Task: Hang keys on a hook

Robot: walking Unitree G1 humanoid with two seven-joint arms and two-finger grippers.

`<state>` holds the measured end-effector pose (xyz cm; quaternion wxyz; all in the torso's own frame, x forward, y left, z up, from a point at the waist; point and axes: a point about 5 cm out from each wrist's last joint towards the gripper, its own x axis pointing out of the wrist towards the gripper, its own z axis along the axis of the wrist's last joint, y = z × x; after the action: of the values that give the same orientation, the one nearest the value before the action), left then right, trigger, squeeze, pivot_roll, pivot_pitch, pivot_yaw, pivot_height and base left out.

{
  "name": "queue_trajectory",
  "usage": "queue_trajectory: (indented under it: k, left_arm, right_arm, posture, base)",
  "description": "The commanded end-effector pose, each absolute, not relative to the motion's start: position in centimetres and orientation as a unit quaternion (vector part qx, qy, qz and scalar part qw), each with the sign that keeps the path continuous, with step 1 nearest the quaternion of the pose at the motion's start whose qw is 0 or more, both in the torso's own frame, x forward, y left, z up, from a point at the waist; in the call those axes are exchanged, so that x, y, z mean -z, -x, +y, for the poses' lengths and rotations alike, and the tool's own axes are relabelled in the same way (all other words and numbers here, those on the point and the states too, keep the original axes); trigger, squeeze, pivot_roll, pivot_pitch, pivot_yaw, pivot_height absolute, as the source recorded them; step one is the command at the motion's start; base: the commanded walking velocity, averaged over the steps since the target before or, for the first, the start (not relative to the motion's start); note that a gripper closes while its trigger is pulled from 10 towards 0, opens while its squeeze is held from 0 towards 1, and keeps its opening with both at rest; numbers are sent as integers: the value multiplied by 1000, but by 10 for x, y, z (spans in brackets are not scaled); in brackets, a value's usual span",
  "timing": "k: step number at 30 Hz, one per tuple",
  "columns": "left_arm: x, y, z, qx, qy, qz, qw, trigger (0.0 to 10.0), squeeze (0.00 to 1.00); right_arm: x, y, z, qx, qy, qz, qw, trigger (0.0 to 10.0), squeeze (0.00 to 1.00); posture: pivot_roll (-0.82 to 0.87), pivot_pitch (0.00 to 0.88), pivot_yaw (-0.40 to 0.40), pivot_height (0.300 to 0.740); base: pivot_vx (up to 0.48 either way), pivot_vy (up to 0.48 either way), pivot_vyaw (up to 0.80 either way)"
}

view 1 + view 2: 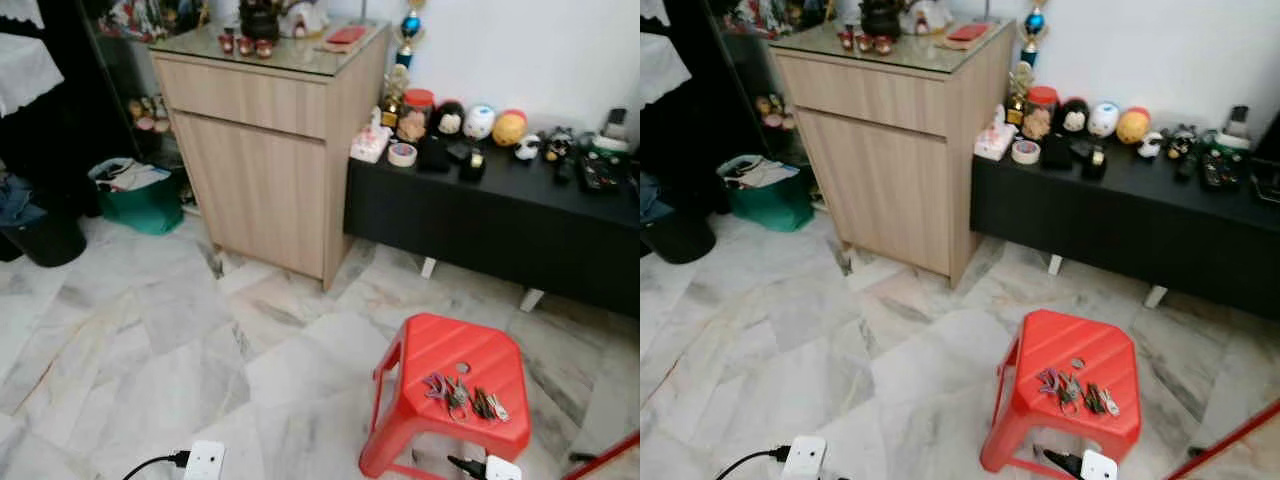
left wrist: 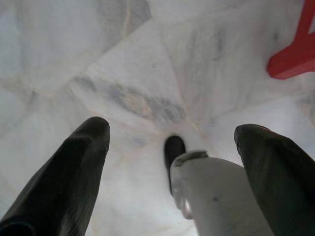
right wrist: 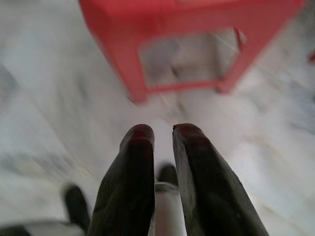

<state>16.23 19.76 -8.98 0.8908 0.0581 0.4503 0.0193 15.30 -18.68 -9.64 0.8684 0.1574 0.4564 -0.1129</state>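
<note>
Marble floor all round, keys (image 1: 463,397) sitting on the red stool (image 1: 420,352) at my 1 o'clock, so I'd step close first: left claw (image 2: 172,142) wide open, right claw (image 3: 162,135) nearly closed, both empty.

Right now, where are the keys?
The keys lie on the red stool, low on the right in the head views, on the marble floor before the black bench.

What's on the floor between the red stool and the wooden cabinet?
Nothing but bare marble floor lies between the red stool and the wooden cabinet, as the left eye view shows. The keys lie on the stool.
</note>
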Motion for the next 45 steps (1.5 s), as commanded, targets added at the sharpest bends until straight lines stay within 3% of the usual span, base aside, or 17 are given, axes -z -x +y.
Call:
queue_trajectory:
  k: [1,15,22,29,30,32,33,34,35,37,38,39,41,45]
  left_arm:
    - [88,-168,191,-12,-49,442,895,10000,0]
    - [88,-168,190,-10,-52,441,896,10000,0]
    - [87,-168,192,-34,-39,427,903,10000,0]
    - [83,-171,191,-53,-35,391,918,10000,0]
    - [62,-200,217,-65,-59,337,937,10000,0]
    - [40,-226,237,-74,-36,284,955,10000,0]
    - [22,-241,249,-105,-1,227,968,10000,0]
    - [22,-241,249,-105,-1,227,968,10000,0]
    - [12,-248,253,-116,4,193,974,10000,0]
    - [10,-249,254,-115,2,184,976,10000,0]
    - [2,-254,253,-104,-12,158,982,10000,0]
    - [-19,-264,245,-82,-37,75,993,10000,0]
    - [-27,-266,241,-74,-43,45,995,10000,0]
    - [-47,-258,223,-12,-85,-25,996,10000,0]
  right_arm:
    - [98,-145,-195,125,-151,462,865,10000,0]
    - [98,-144,-196,127,-153,461,865,10000,0]
    - [98,-144,-196,130,-155,459,865,10000,0]
    - [94,-150,-200,107,-119,440,884,10000,0]
    - [92,-152,-201,95,-102,428,893,10000,0]
    - [90,-155,-202,89,-90,414,901,10000,0]
    - [59,-209,-208,93,-65,313,943,10000,0]
    - [59,-209,-208,93,-65,313,943,10000,0]
    - [40,-233,-212,100,-59,254,960,10000,0]
    - [38,-235,-213,101,-63,245,962,10000,0]
    - [33,-239,-213,94,-64,227,967,10000,0]
    - [15,-253,-211,73,-63,165,982,10000,0]
    - [8,-258,-211,64,-61,140,986,10000,0]
    - [-13,-267,-204,58,-54,65,995,10000,0]
  posture:
    - [56,0,-33,740]
    - [63,0,-41,740]
    - [57,0,-41,740]
    - [63,0,-40,740]
    - [66,0,-41,740]
    - [58,0,-38,740]
    - [52,0,-39,740]
    - [52,0,-39,740]
    - [58,0,-43,740]
    - [58,0,-43,740]
    - [56,0,-42,740]
    - [49,0,-39,740]
    - [49,0,-39,740]
    - [42,0,-39,740]
  base:
    - [330,0,0]
    - [213,0,0]
    - [0,0,-738]
    - [0,0,-301]
    - [0,0,0]
    - [0,0,0]
    - [0,0,0]
    - [0,0,0]
    - [0,0,0]
    - [0,0,0]
    - [0,0,0]
    - [0,0,0]
    - [0,0,0]
    - [0,0,0]
